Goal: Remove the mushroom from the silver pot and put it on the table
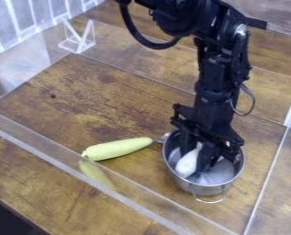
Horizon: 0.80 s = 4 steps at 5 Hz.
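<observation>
My gripper (196, 154) points straight down into the pot (229, 180), its black fingers (182, 144) drawn in around the white stem of the mushroom (188, 162), so I am clamped on it. The mushroom sits inside the pot, low against the near-left part of the bowl; I cannot make out its cap. My arm (221, 64) is black and jointed, with cables looping along it, rising toward the top of the view.

There is one pot: round, shallow, shiny steel, with a small loop handle at its near rim. It stands on the worktop (74, 101), brown wooden planks with clear grain and dark seams. Just left of the pot lies one long yellow-green vegetable (117, 148), smooth and tapered, lying flat, close to the pot's rim, though I cannot tell if it touches.

Clear acrylic walls (61, 151) edge the worktop, one running across the front. One small clear acrylic stand (76, 36) sits at the far left.
</observation>
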### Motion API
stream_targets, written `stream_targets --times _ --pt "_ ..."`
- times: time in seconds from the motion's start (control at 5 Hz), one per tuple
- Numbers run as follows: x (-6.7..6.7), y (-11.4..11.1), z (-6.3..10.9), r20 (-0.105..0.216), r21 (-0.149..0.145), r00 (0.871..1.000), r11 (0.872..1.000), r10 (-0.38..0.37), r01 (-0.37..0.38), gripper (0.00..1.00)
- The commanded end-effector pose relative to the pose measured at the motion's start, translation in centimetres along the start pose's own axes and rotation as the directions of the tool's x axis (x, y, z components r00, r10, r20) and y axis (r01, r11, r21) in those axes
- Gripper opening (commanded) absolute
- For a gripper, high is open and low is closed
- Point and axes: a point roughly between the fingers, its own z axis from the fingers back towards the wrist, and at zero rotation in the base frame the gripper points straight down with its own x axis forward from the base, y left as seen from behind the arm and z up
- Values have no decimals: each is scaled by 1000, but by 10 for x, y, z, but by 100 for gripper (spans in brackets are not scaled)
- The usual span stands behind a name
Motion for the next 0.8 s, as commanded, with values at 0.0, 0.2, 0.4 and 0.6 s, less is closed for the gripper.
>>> stream_targets --times 0.0,0.2,0.4,0.6 --pt "8 10 46 109 24 994 999 25 -28 0" --pt "6 14 64 131 36 991 998 40 -45 0" --pt "3 33 94 172 57 982 994 83 -94 0" --pt "0 59 121 210 73 969 986 134 -152 0"
